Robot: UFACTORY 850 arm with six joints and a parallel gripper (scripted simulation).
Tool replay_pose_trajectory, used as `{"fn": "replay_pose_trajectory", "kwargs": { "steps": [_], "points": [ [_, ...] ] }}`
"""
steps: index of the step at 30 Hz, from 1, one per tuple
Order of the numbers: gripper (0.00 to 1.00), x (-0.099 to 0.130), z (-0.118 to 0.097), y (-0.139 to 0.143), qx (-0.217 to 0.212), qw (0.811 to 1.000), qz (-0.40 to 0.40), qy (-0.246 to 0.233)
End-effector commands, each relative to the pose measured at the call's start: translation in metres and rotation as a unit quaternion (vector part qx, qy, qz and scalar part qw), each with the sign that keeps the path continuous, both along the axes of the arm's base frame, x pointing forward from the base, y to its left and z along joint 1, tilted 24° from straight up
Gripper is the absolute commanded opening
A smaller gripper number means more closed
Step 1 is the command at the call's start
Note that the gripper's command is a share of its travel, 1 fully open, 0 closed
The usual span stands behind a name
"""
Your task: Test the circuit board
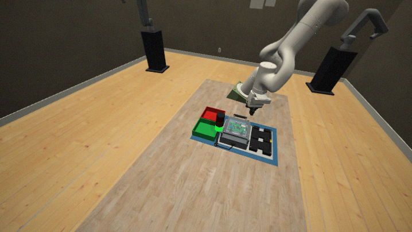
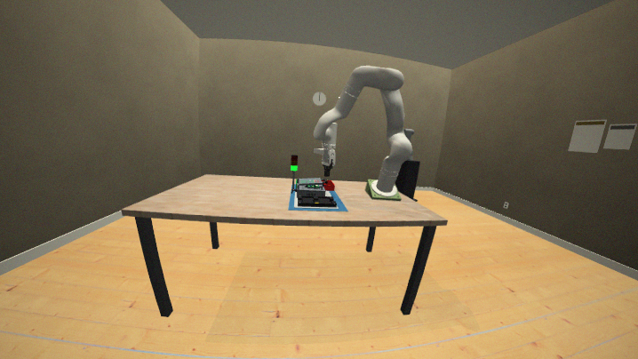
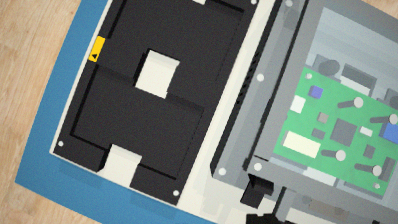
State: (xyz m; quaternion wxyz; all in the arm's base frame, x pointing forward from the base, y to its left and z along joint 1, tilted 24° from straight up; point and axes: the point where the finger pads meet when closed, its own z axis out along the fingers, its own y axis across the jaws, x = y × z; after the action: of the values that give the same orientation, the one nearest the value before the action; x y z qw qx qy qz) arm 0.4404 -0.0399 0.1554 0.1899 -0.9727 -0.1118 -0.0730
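The green circuit board lies flat in the grey tester under the closed see-through lid, with its white connector showing. It also shows in the top view. The signal light beside the tester glows green, as also seen in the exterior view. My gripper is shut and empty, hovering above the tester's far edge near the lid handle. A small black part sits at the tester's edge in the wrist view. The black tray is empty.
The green bin and the red bin stand side by side left of the tester. All rest on a blue mat. The arm's green base is behind.
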Motion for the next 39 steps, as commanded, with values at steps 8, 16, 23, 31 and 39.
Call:
{"fn": "replay_pose_trajectory", "kwargs": {
  "steps": [8, 16, 23, 31, 39],
  "points": [
    [0.00, 0.0007, 0.0005, -0.0004, -0.013, 0.986, 0.150, -0.072],
    [0.00, 0.0007, 0.0005, -0.0004, -0.025, 0.962, 0.249, -0.114],
    [0.00, 0.0007, 0.0005, -0.0004, -0.034, 0.934, 0.323, -0.145],
    [0.00, 0.0007, 0.0005, -0.0004, -0.045, 0.891, 0.414, -0.183],
    [0.00, 0.0007, 0.0005, -0.0004, -0.052, 0.855, 0.473, -0.208]
  ]
}}
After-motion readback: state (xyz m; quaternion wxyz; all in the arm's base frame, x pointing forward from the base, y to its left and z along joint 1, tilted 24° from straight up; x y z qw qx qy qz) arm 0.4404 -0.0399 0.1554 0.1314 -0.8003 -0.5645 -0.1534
